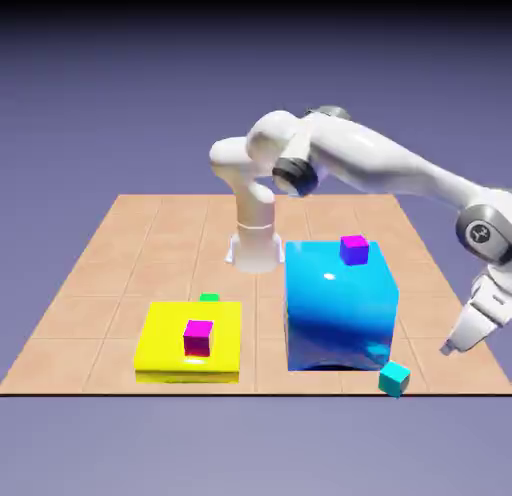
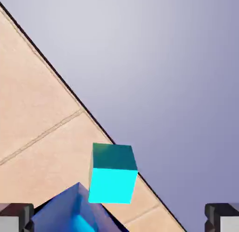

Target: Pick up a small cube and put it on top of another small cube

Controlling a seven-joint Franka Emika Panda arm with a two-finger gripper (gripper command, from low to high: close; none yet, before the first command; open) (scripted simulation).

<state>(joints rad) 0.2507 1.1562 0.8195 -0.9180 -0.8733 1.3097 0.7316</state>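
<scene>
Claw (image 1: 452, 346), one, two-fingered: jaws set wide, nothing held between them; placed at the exterior view's right, above and to the right of the cube to be taken, pitched obliquely toward the near left. Teal cube (image 1: 394, 379), one, small: found at the near edge of the table (image 1: 80, 324), right of centre, just beside the near right corner of the big blue block (image 1: 340, 314); whether it is fully supported there cannot be told. Step in hand, as judged: the approach to the teal cube. The fingers should be brought nearer and centred over it, turned so that two opposite side faces are met squarely, and lowered with the outer finger kept clear of the block's corner. Closure is best made gently and evenly, since by an uneven push the cube could be sent over the edge; a straight lift should follow before any sideways travel. Appearance of the piece: plain, sharp-edged, without visible marking; bright cyan on one face in the hand view, dark teal on the adjoining one; set askew to the table edge, its faces seemingly flat and well suited to gripping.
</scene>
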